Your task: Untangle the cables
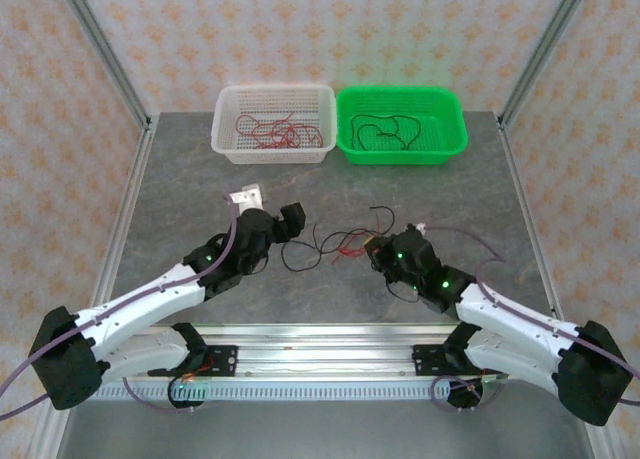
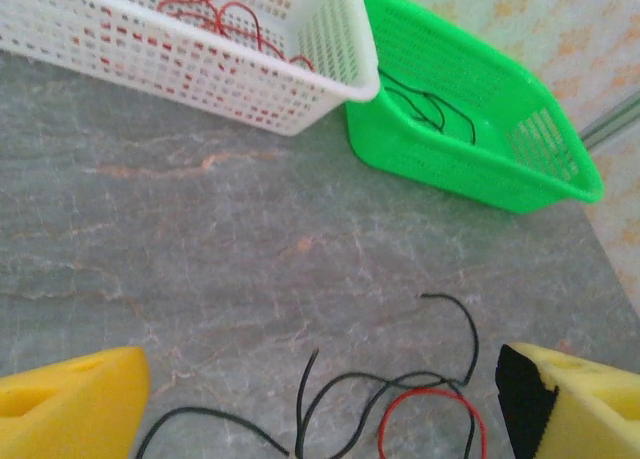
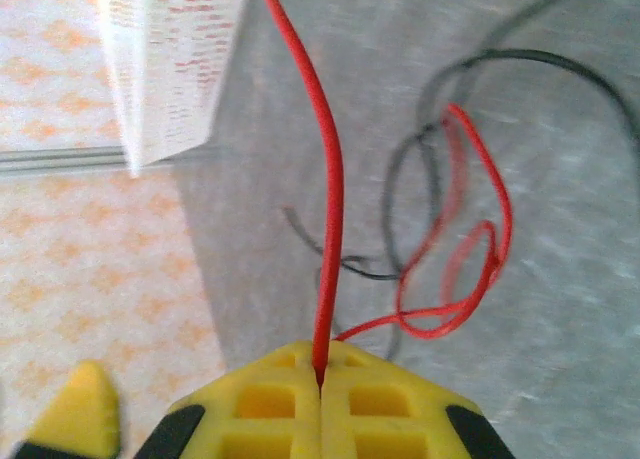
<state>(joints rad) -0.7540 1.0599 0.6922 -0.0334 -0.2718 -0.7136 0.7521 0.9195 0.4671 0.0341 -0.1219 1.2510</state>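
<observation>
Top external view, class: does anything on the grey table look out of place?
Yes: thin red and black wires lie tangled on the tabletop, outside the white plastic basket and green plastic basket. The right end effector pinches one red strand.

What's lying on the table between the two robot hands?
A tangle of thin red and black wires lies between the left gripper and the right gripper, seen in the top view. The right one pinches a red wire.

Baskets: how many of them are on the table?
2. The white basket stands at the far edge of the table and holds red cables. The green basket stands right beside it and holds a black cable.
</observation>
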